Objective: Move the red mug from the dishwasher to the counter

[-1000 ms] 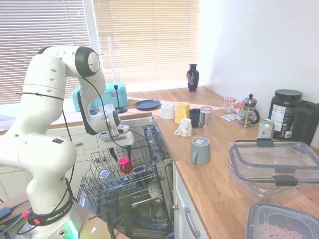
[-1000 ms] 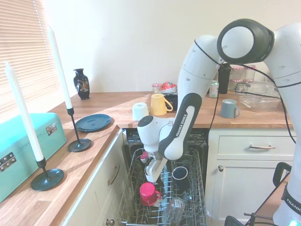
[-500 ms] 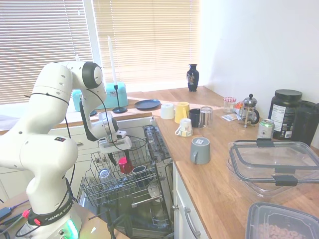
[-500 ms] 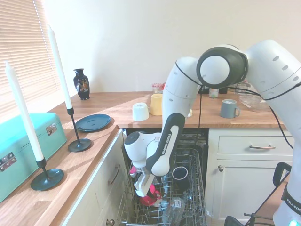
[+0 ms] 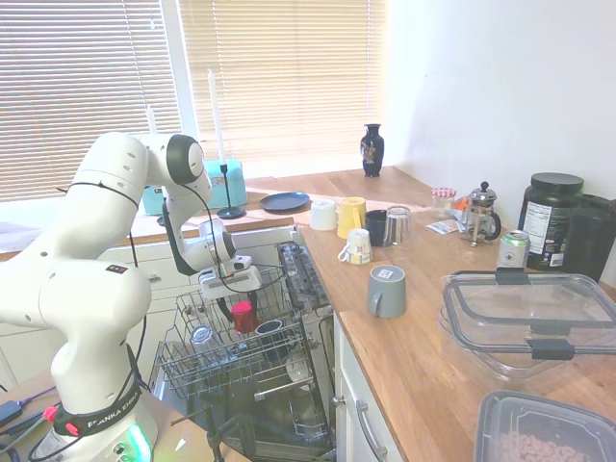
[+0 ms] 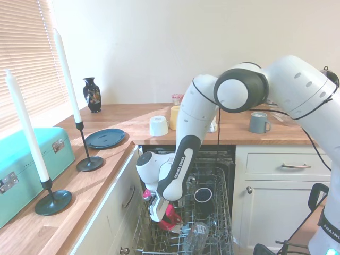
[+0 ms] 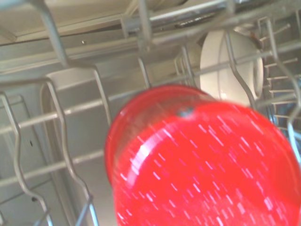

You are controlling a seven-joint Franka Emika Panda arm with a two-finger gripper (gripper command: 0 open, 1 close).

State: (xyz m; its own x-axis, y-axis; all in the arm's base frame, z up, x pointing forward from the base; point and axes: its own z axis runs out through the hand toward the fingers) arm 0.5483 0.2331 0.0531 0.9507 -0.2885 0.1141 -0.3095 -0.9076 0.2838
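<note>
Down in the pulled-out rack (image 5: 226,351) of the dishwasher (image 5: 289,404), the red mug (image 5: 242,315) was seen standing among the wires, with the gripper (image 5: 234,289) lowered right over it. Whether the fingers were apart or closed on the mug could not be told from either outside view, since the wrist hid them; in the wrist view the mug (image 7: 202,160) filled most of the picture, very close. The task was judged to be at its start: the mug had not been lifted, and the whole carry to the worktop (image 5: 414,327) was left to do. A dark cup (image 5: 269,327) stood just beside the mug, and a glass (image 5: 200,336) lay near on the other side, so little side room was left in the rack; a straight lift was judged the safest way out. On the worktop, bare wood was seen between the grey mug (image 5: 387,291) and the edge by the dishwasher, while the yellow mug (image 5: 350,217) and white cups (image 5: 323,215) crowded the part further back.
</note>
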